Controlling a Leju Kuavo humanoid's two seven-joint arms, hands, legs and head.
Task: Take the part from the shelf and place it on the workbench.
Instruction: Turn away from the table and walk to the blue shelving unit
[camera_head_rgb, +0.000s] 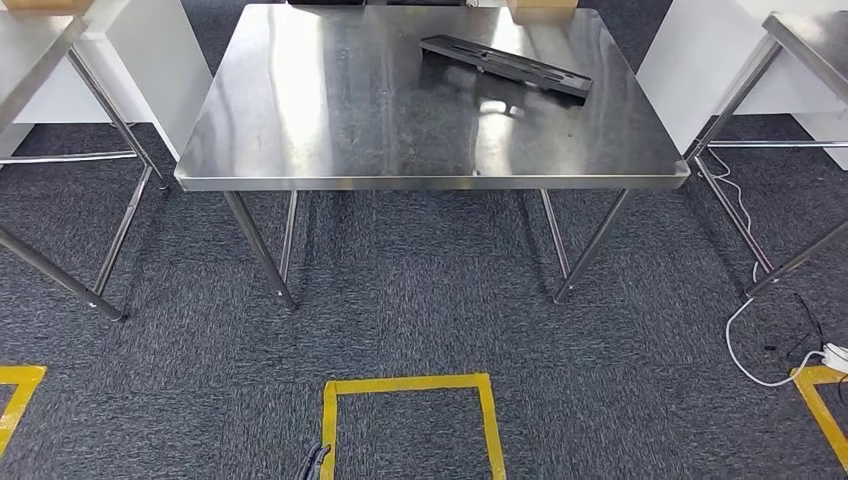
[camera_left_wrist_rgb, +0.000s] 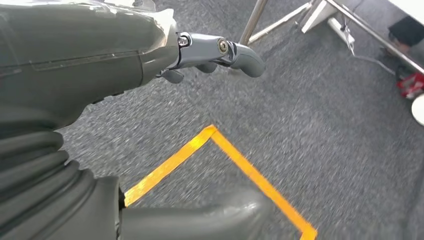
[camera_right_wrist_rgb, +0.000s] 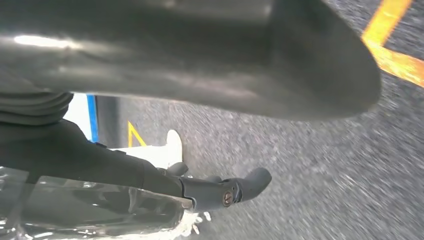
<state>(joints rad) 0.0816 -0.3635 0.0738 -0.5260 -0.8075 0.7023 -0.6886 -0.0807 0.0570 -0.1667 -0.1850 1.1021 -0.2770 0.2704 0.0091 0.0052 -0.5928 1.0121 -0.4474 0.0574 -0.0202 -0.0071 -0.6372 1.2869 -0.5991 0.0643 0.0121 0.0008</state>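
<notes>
the part, a long flat black piece with slots, lies on the steel bench toward its far right area, set at a slant, with its own reflection just beside it on the polished top. no hand touches it. judged from this placement, the task's delivery step looks complete.

the left hand hangs over the grey carpet near the yellow floor tape; its fingers are extended and apart, and it holds nothing. the right hand also hangs above the carpet, fingers partly extended with nothing between them, so it reads as spread and empty. the right wrist view is blurred, so finer detail of that hand cannot be told.

risks from this state:
- the bench top is smooth and reflective; a knock against a bench leg could slide the part. cause: the robot stepping or turning close to the frame.
- a white cable trails on the carpet at the right, near a neighbouring stand. cause of fault: a foot catching it during a turn.
- the hanging arms could strike the bench edge if the robot advances without raising them.
</notes>
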